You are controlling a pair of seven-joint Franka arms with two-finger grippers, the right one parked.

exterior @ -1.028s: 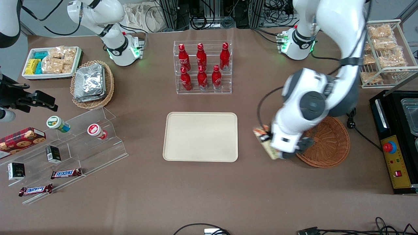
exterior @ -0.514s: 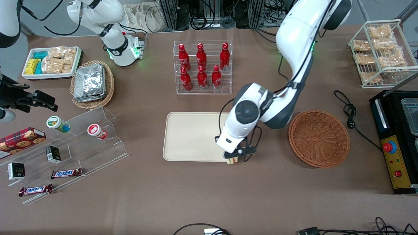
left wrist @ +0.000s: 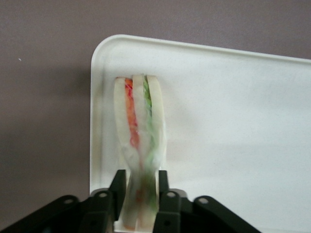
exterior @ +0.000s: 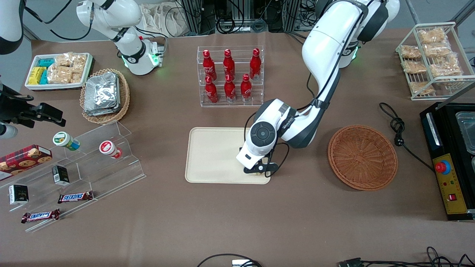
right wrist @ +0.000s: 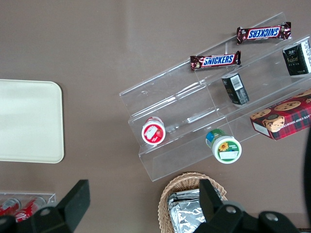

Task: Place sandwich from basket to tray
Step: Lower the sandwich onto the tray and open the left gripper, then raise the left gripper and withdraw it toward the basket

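Observation:
My left gripper hovers low over the cream tray, at its corner nearest the front camera on the basket's side. It is shut on the sandwich, a wrapped wedge with pale bread and orange and green filling, held on edge between the black fingers. The wrist view shows the gripper with the sandwich just inside the tray's rounded corner. In the front view the wrist hides nearly all of the sandwich. The reddish-brown wicker basket stands beside the tray toward the working arm's end, with nothing in it.
A clear rack of red bottles stands farther from the front camera than the tray. A black cable and a black control box lie past the basket. Clear snack steps and a tan basket of foil packets sit toward the parked arm's end.
The arm has carried the sandwich from the basket's edge across the table to the tray's near corner, and has just lowered a good way. The basket is left with nothing in it.

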